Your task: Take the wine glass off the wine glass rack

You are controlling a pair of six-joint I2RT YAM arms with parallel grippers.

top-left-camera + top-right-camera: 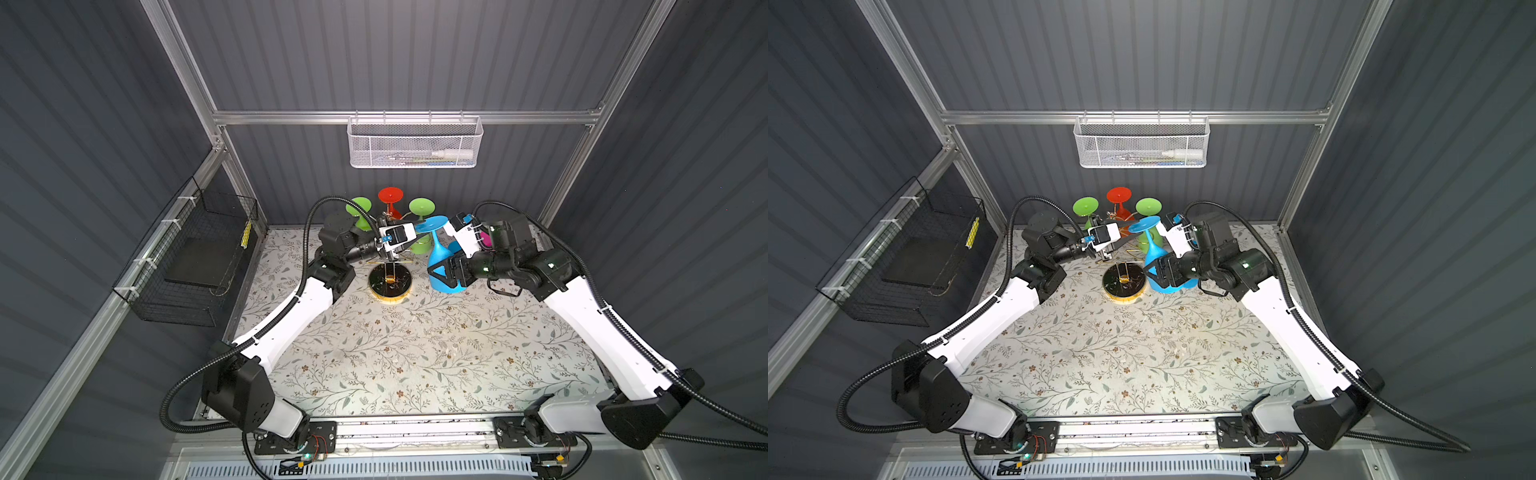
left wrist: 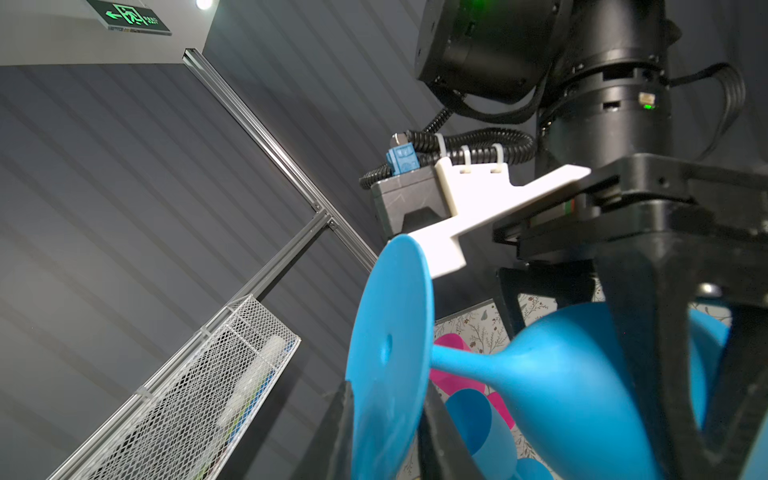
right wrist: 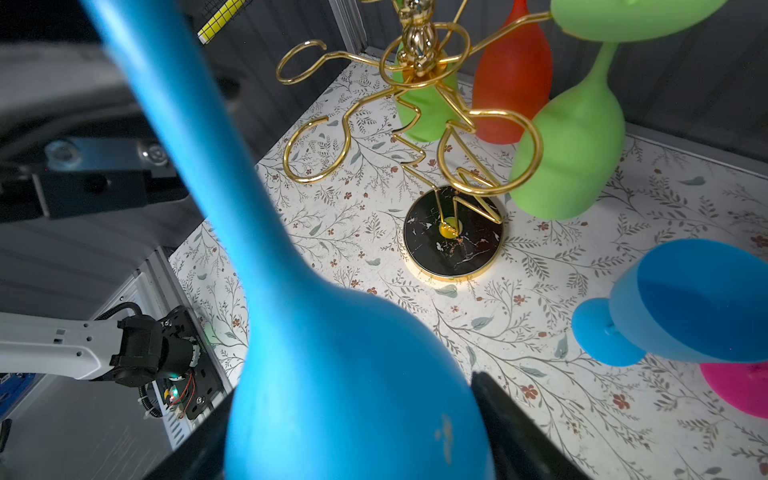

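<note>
My right jaws are clenched around the bowl of the blue wine glass (image 1: 436, 259) – it hangs upside down, foot up and tilted, just to the right of the rack (image 1: 390, 284) in both top views. From the right wrist camera the glass's stem stands apart from the rack's gold rings, and the three rings nearest me carry nothing. I cannot tell whether the glass's rim touches the counter (image 1: 395, 353).

My left jaws reach across at the top, one on each side of the glass's round foot. The left wrist view shows the disc passing between them, but I cannot tell whether they pinch it or only flank it.

Two green glasses (image 3: 573, 158) and a red glass (image 3: 515, 83) hang on the far arms of the rack. A second blue glass (image 3: 685, 299) and a pink glass (image 3: 739, 386) sit on the counter to the right – well clear of the rack's black base.
</note>
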